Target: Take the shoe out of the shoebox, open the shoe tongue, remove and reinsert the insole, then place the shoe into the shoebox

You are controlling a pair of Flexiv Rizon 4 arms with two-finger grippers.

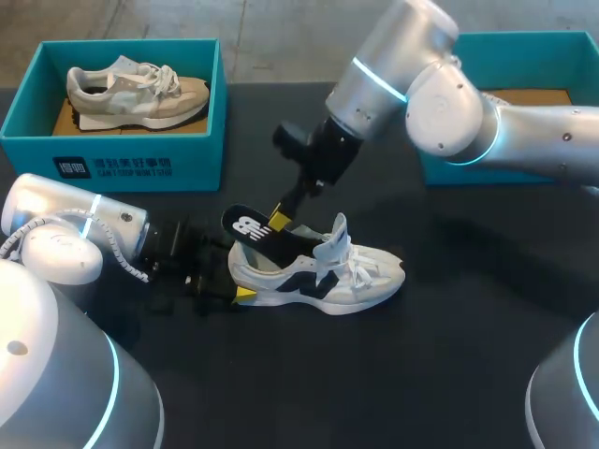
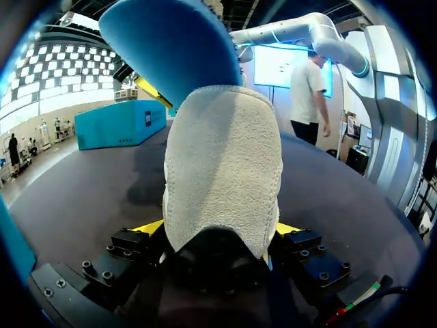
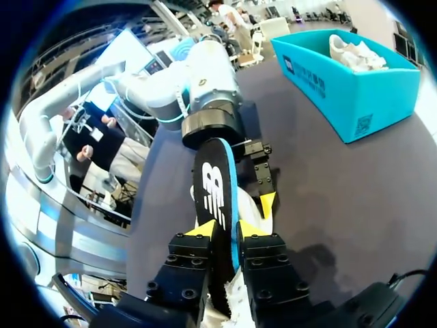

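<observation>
**Layout.** The shoe [image 1: 323, 273] stands on its sole on the black counter [image 1: 449, 374] with its tongue [image 1: 337, 230] raised. The insole [image 1: 255, 230] is half out. Its heel end rises back over the collar, and its front end is hidden inside the shoe.

**Hazards, as I judge them.**
- (a) The right jaws pinch the insole over a small area. A pull or push off the line of the opening could fold it or drag it out of that pinch.
- (b) The hidden front end may bind under the tongue. The shoe would then lift or twist, and the left jaws' hold on the heel could slip.
- (c) Both sets of jaws work close together at the collar. A small sideways drift of my right arm [image 1: 440, 103] could knock it against my left arm [image 1: 84, 229].
- (d) Nothing holds the tongue, so it may drop across the opening.

**Position relative to the jaws.**
- Left jaws: pressed on the shoe's heel from both sides, with a yellow tip [image 2: 149, 227] showing at each flank in the left wrist view.
- Right jaws: closed on the insole, which stands on edge between the two fingertips [image 3: 205, 228]. Most of its length lies ahead of them and the shoe is below.

A shoebox [image 1: 112, 161] holding a pale second shoe [image 1: 136, 94] stands well apart, beyond my left arm. Another box [image 1: 524, 42] lies behind my right arm.
</observation>
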